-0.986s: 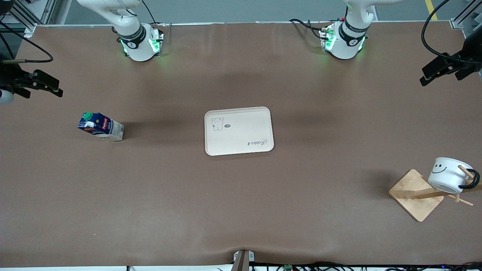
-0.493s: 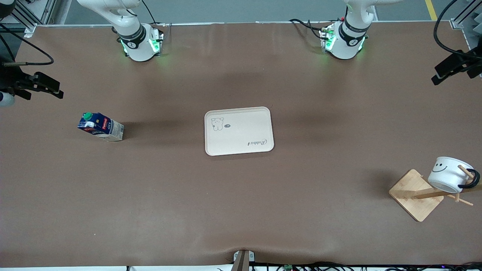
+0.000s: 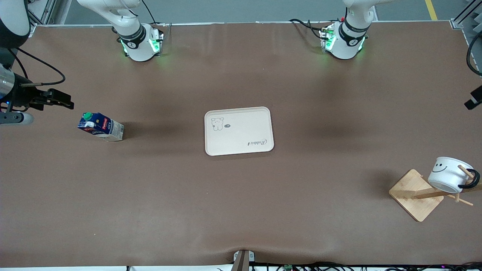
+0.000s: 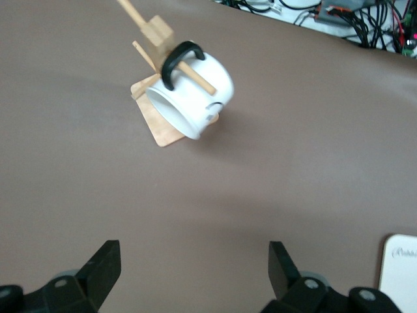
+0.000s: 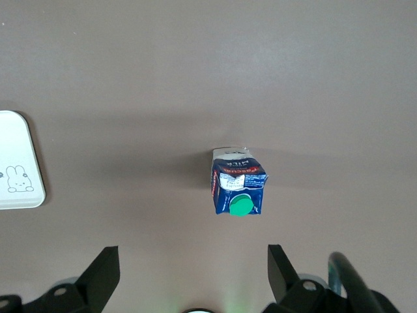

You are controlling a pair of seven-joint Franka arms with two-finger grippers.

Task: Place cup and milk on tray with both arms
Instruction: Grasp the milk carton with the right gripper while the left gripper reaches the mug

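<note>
The milk stands toward the right arm's end of the table, green cap up; it also shows in the right wrist view. My right gripper hangs open and empty in the air beside it. The cup hangs by its black handle on a wooden rack peg at the left arm's end; the left wrist view shows it too. My left gripper is open and empty above bare table short of the cup, barely showing in the front view. The tray lies empty mid-table.
The wooden rack's square base and slanted pegs hold the cup off the table. A tray corner shows in each wrist view. Cables run along the table edge nearest the front camera.
My right gripper has moved closer to the milk. My left gripper has slid toward the left arm's end of the table, nearly out of the front view.
</note>
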